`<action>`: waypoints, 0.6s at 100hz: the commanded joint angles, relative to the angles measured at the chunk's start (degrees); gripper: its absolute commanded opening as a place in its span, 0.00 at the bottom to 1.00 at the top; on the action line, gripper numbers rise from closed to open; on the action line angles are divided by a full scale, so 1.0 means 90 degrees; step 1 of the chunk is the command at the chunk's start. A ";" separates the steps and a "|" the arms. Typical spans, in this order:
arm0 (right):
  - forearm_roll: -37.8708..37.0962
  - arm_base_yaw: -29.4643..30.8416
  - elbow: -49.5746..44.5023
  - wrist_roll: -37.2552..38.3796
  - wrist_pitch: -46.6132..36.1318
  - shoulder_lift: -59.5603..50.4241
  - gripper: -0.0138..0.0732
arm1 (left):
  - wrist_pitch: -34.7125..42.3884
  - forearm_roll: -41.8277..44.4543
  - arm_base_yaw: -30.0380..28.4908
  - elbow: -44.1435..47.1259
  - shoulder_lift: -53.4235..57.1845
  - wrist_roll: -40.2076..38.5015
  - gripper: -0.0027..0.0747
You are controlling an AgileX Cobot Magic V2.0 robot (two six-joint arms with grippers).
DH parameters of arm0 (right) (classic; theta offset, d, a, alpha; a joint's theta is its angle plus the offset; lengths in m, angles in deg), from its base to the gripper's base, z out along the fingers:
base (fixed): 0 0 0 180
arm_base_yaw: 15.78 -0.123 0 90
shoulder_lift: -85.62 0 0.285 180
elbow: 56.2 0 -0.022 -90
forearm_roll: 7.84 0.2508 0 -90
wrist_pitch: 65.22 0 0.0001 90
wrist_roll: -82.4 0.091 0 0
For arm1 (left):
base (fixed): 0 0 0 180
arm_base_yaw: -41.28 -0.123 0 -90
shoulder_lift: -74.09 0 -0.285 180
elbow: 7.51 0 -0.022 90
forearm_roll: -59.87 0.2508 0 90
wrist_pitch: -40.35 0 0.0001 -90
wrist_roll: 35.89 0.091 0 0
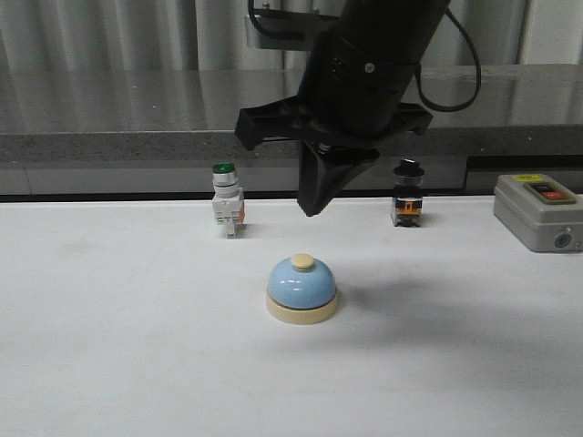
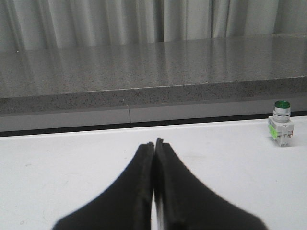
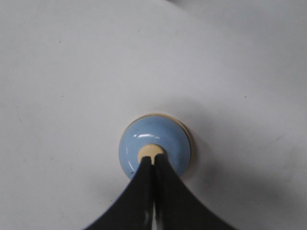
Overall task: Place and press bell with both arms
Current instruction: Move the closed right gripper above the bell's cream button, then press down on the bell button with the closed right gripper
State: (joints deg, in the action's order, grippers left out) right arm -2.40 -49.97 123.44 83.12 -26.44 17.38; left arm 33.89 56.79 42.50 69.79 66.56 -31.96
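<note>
Right gripper point(image 1: 312, 211) is hanging closed and empty, tips pointing down, clear above the bell's point(image 1: 301, 288) cream knob point(image 1: 302, 262). I'm seeing the bell sitting upright on the white table point(image 1: 109, 346).

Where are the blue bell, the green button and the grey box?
bell point(image 1: 301, 284), front view, on its blue dome.
green button point(image 1: 225, 168), front view, on its green cap.
grey box point(image 1: 537, 214), front view, on its front wall.

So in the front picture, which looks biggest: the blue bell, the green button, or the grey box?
1. Grey box, though the picture's edge cuts it off.
2. Blue bell, nearer the camera, so unsure against the box.
3. Green button.
</note>
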 commanded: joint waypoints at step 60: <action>0.0008 0.0003 0.0217 -0.0080 -0.0284 0.0163 0.09 | 0.0549 -0.0023 -0.0015 0.0262 0.0187 -0.0039 0.01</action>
State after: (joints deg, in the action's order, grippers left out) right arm -2.40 -49.97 123.66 83.12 -26.68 21.43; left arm 33.89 56.79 42.50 69.79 66.56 -31.96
